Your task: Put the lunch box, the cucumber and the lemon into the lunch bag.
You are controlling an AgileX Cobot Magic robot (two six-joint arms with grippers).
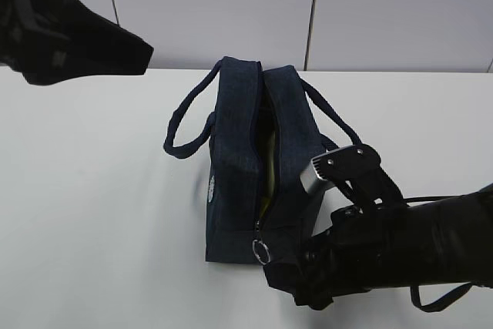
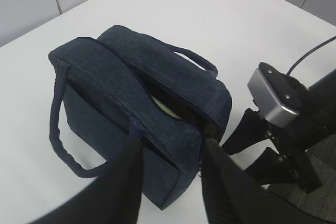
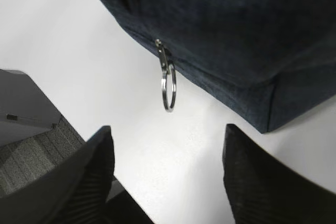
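Observation:
The navy lunch bag (image 1: 239, 152) stands on the white table with its top zipper partly open. A pale yellow-green patch (image 1: 269, 169) shows through the gap; I cannot tell which item it is. The lunch box, cucumber and lemon are otherwise hidden. The metal ring pull (image 3: 169, 87) hangs at the bag's near end. My right gripper (image 3: 168, 129) is open just short of the ring, with nothing between its fingers. My left gripper (image 2: 173, 145) is open and held high at the upper left, well clear of the bag (image 2: 142, 93).
The bag's two loop handles (image 1: 185, 125) droop to either side. The table edge and grey floor (image 3: 31, 161) lie close beside my right gripper. The right arm's silver camera housing (image 2: 273, 98) sits by the bag's corner. A panelled wall (image 1: 231, 5) backs the table.

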